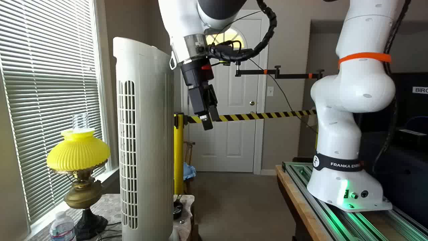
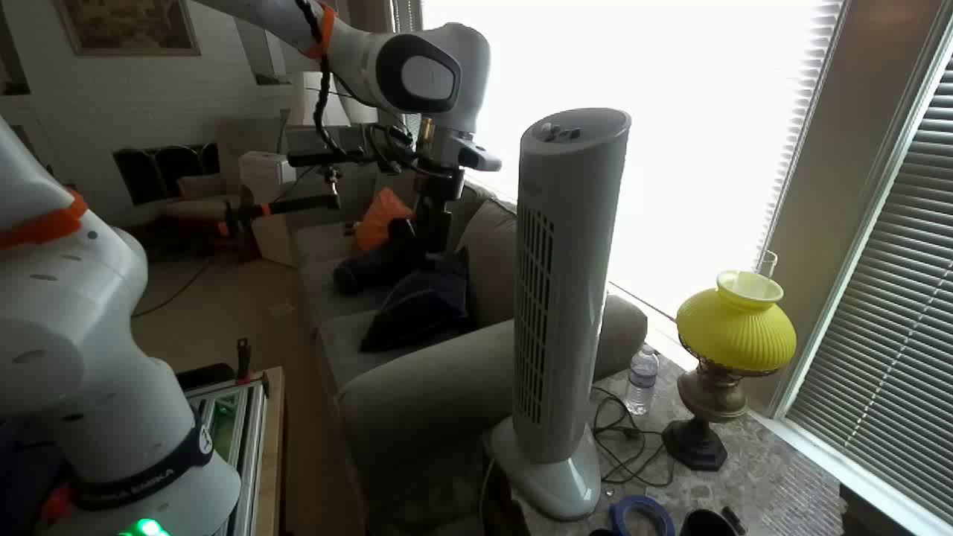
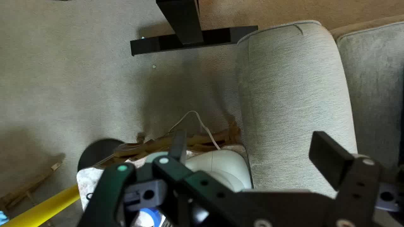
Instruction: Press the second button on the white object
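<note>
The white tower fan (image 2: pixel 569 298) stands upright near an edge of a bench (image 2: pixel 774 495) with a mottled surface, before a window (image 1: pixel 50 83) hung with blinds. Its long axis runs close to vertical. Its top (image 2: pixel 595 128) slopes down toward the side where the robot arm (image 1: pixel 357 88) is mounted, and controls (image 2: pixel 560 134) sit on the lower part of that slope, too small to tell one from the next. A grille (image 1: pixel 128 154) runs lengthwise down it in both exterior views. On the window side of the fan, the bench carries a lamp (image 2: pixel 733 327) with a yellow shade, a clear bottle (image 2: pixel 642 380) and dark cables (image 2: pixel 633 432); a blue ring (image 2: pixel 642 502) and a dark, cup-shaped thing (image 2: pixel 707 523) are near the white base (image 2: pixel 547 484). A grey sofa (image 2: pixel 447 365) sits close beside the bench, and in an exterior view a yellow post (image 1: pixel 179 154) shows past the fan. The gripper (image 1: pixel 209 120) hangs apart from the fan, on the side away from the lamp, tipped slightly from straight down; in both exterior views its tips appear lower than the fan's top. In the wrist view its fingers (image 3: pixel 329 160) are spread wide. The forearm (image 2: pixel 356 48) reaches in from above and bends down at the wrist.
</note>
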Controlling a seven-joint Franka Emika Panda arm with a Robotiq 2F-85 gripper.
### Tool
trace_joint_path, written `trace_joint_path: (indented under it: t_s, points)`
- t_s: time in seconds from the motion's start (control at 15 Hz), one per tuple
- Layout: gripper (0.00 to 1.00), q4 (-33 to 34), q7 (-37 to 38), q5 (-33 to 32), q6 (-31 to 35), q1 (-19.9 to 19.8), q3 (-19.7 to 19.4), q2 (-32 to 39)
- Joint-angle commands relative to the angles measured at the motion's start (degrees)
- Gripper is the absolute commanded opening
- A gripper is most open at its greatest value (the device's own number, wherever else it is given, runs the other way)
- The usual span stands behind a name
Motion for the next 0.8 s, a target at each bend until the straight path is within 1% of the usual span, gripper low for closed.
trace_joint_path:
  t_s: [0.0, 0.33, 0.6, 0.73]
  points:
    - [1.00, 0.1, 0.1, -0.2, -0.1, 0.8, -0.8, 0.0]
    - [1.00, 0.8, 0.1, 0.0, -0.3, 0.6, -1.1, -0.4]
    - [1.00, 5.9, -0.1, -1.1, -2.7, -0.5, -2.8, -3.6]
    - [1.00, 10.0, -0.9, -0.7, -6.6, -0.9, -4.1, -4.9]
